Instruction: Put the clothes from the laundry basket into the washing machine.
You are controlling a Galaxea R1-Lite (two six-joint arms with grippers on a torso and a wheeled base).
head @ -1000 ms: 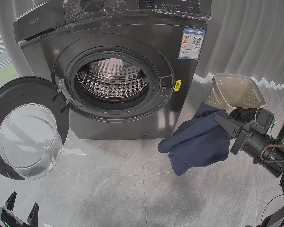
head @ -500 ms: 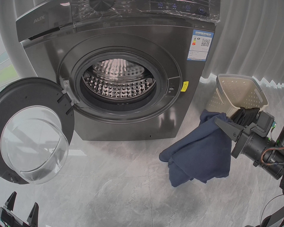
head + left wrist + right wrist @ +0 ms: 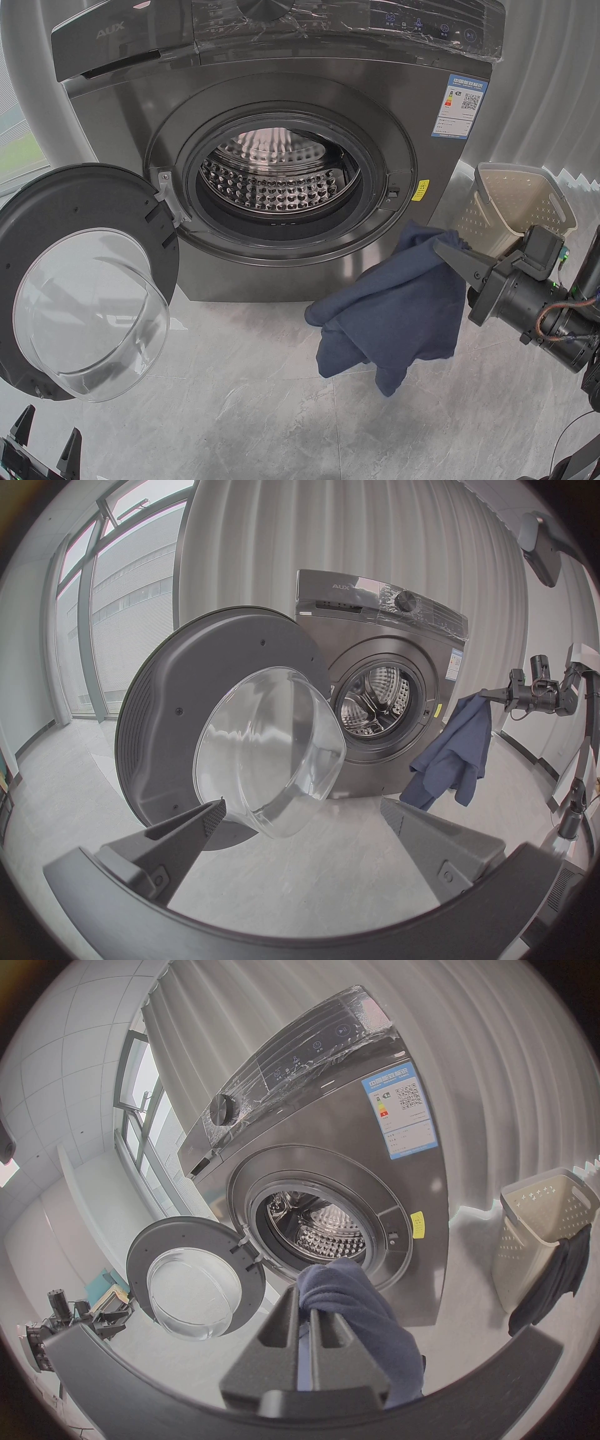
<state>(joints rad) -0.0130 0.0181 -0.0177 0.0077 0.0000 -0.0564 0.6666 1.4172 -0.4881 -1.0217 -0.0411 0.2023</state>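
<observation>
Navy cloth hangs before the lower right corner of the washing machine [image 3: 125,131]. It is a navy garment [image 3: 394,306], pinched at its top edge by the right gripper [image 3: 447,251], whose fingers are pressed together on the fabric. The rest droops in loose folds towards the grey tiled floor [image 3: 250,406]; whether the lowest fold touches the tiles cannot be told.

Just behind that gripper stands the cream laundry basket [image 3: 519,172], close beside the machine's right flank and against the pale curtain [image 3: 550,94]. A black garment [image 3: 556,1279] is draped over the basket's rim and hangs down its outer wall.

The round door [image 3: 81,206] is swung wide to the robot's left on its hinge. Its clear glass bowl bulges outward, and it takes up the floor in front of the machine's left side. The left gripper [image 3: 51,425] sits low on this side of the door with its fingers spread apart and nothing between them.

The steel drum [image 3: 278,178] shows through the open mouth, which lies to the left of the held garment and higher. A broad stretch of tile lies between the door's edge and the hanging cloth, straight before the opening.
</observation>
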